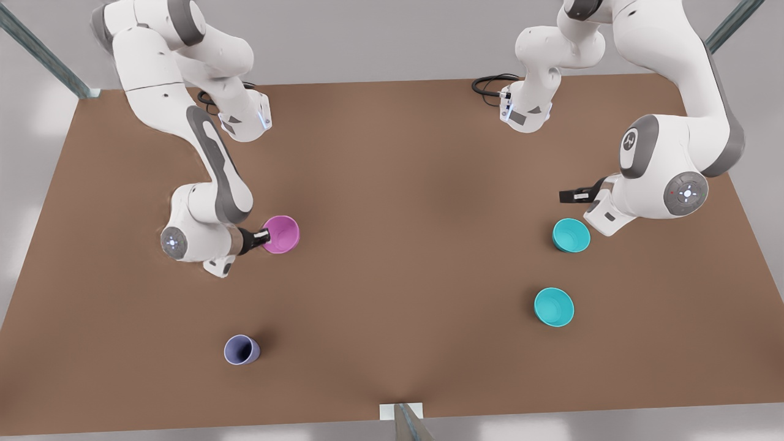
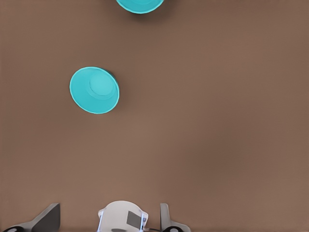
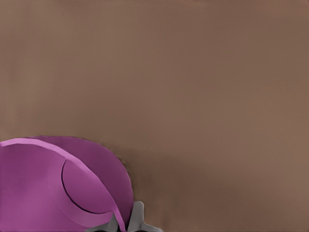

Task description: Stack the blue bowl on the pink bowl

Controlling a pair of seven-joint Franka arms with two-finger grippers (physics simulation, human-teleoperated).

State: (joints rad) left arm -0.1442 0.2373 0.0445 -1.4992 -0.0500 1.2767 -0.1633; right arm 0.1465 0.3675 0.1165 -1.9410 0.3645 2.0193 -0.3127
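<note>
Nearby on the brown table [image 1: 392,257], the blue bowl [image 1: 571,236] sits upright at the front view's right, with a second teal bowl [image 1: 554,307] just beyond it toward the table's near edge. Beside the blue bowl, the left gripper [image 1: 572,195] hovers on a bent arm, its fingers [image 2: 46,220] spread wide and holding nothing. Well apart, at the front view's left, the right gripper [image 1: 262,237] is clamped on the rim of the pink bowl [image 1: 281,234], its arm folded low. A periwinkle cup [image 1: 241,350] stands toward the near edge.
</note>
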